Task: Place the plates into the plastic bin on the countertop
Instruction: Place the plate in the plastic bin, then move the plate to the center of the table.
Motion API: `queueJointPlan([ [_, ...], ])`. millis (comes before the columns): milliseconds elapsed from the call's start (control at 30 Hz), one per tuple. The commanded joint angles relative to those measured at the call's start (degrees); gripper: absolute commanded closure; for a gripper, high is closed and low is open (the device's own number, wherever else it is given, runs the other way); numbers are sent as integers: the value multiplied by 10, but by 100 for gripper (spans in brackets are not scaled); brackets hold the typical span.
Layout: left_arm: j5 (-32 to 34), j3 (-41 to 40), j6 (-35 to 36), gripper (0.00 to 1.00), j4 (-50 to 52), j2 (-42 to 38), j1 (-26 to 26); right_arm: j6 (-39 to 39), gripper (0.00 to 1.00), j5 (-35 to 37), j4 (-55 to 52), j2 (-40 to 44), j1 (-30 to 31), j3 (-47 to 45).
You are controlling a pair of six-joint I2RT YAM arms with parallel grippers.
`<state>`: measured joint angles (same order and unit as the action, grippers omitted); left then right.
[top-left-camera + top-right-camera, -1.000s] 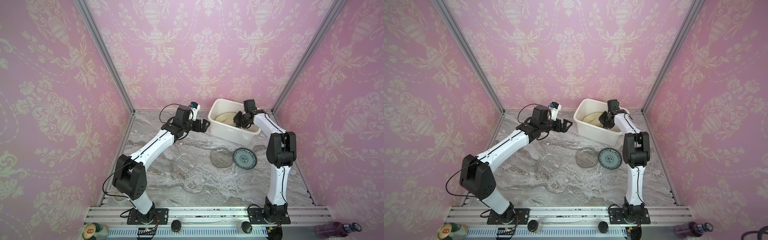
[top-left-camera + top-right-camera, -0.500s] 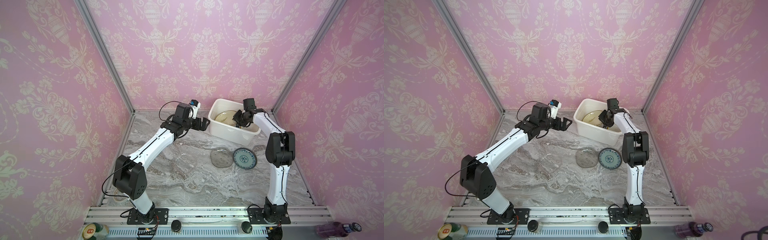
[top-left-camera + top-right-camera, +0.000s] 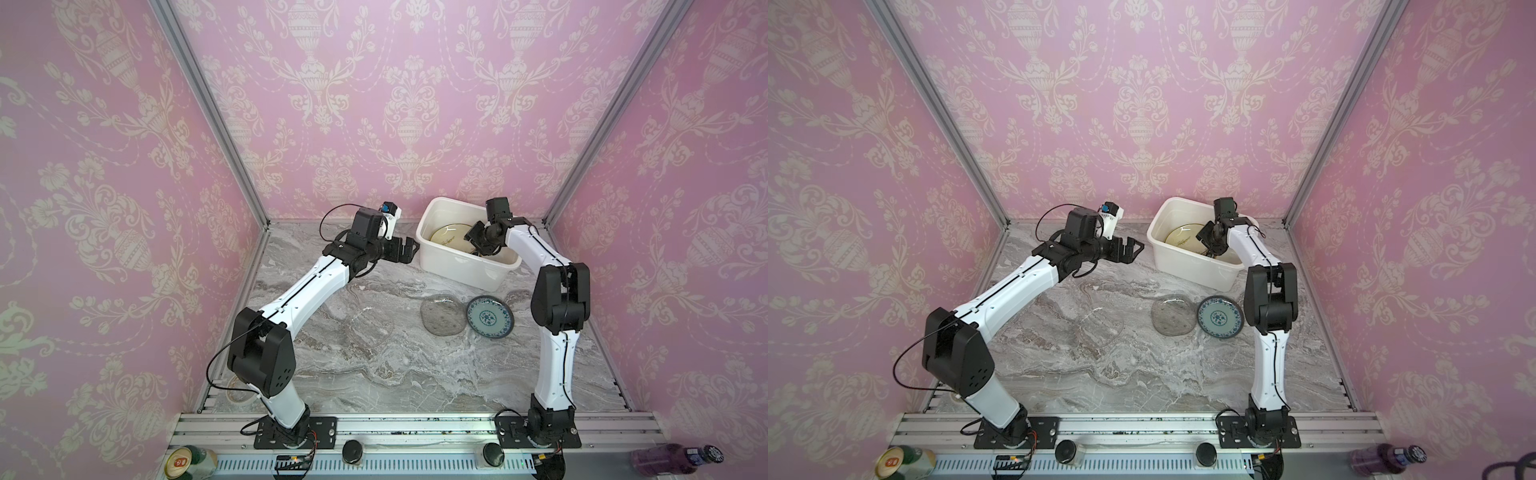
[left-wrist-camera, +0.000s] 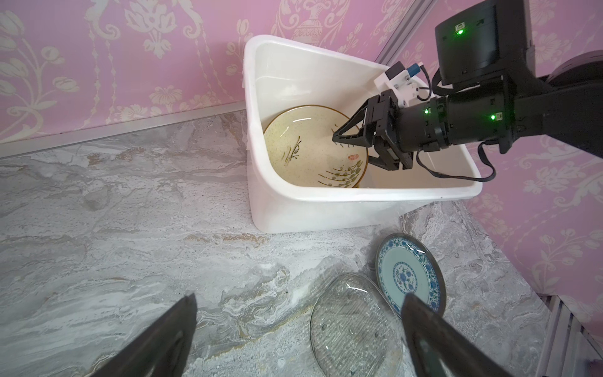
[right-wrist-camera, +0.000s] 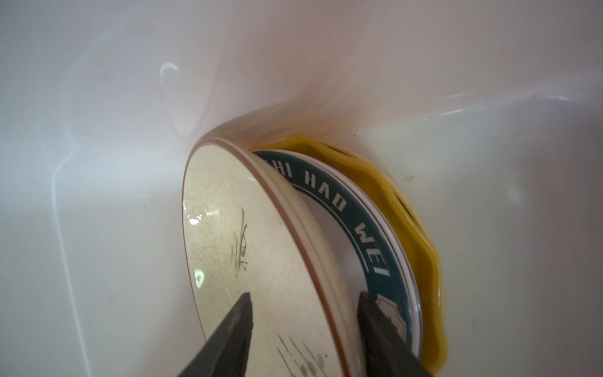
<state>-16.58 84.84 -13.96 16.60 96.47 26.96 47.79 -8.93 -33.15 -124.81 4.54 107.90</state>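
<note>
Jaws of the right gripper (image 5: pixel 305 295) stand parted, one on each side of the rim of a cream plate (image 5: pixel 222 228) without pinching it, so we read the grip as released. That plate leans tilted inside the white plastic bin (image 4: pixel 326 202), resting over a teal-rimmed lettered plate (image 5: pixel 359 222) and a yellow scalloped plate (image 5: pixel 408 212). We count three plates in the bin; more may lie hidden beneath. Beside the bin, the left gripper (image 4: pixel 299 297) hovers wide open and empty above the countertop (image 3: pixel 415 374). We count three plates left on that grey marble surface: a blue patterned plate (image 3: pixel 489 319) edge to edge with a grey ribbed plate (image 3: pixel 441 313), and a faint clear glass plate (image 3: pixel 370 328) nearby. We judge the task roughly half done among the plates we can see.
</note>
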Motion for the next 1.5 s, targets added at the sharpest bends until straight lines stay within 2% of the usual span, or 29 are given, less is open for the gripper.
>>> queueJointPlan([
  [0, 23, -3, 18, 1, 22, -16, 0, -13, 43, 11, -3, -11, 4, -11],
  [433, 63, -44, 26, 1, 43, -69, -1, -30, 24, 31, -16, -5, 4, -11],
  [600, 119, -58, 14, 1, 56, -96, -1, -59, 17, 48, -25, 36, 10, 1],
  [767, 193, -104, -15, 1, 22, -142, -10, -124, 16, 70, -67, 106, 32, 16],
  [867, 166, -144, -29, 1, -14, -176, -29, -155, 16, 74, -93, 158, 38, -1],
  [967, 166, -188, -94, 1, -50, -205, -52, -177, 17, 71, -113, 218, 38, -34],
  [1100, 87, -238, -173, 1, -91, -220, -101, -193, 19, 32, -131, 288, 38, -84],
  [1167, 81, -238, -186, 1, -60, -211, -109, -194, 20, -12, -127, 321, 42, -118],
  [1267, 118, -219, -194, 1, 38, -195, -109, -217, 21, -70, -117, 358, 70, -163],
  [1367, 148, -224, -212, 1, 106, -188, -110, -232, 21, -97, -125, 380, 103, -207],
  [1467, 149, -227, -211, 1, 151, -182, -109, -205, 22, -112, -102, 411, 127, -282],
])
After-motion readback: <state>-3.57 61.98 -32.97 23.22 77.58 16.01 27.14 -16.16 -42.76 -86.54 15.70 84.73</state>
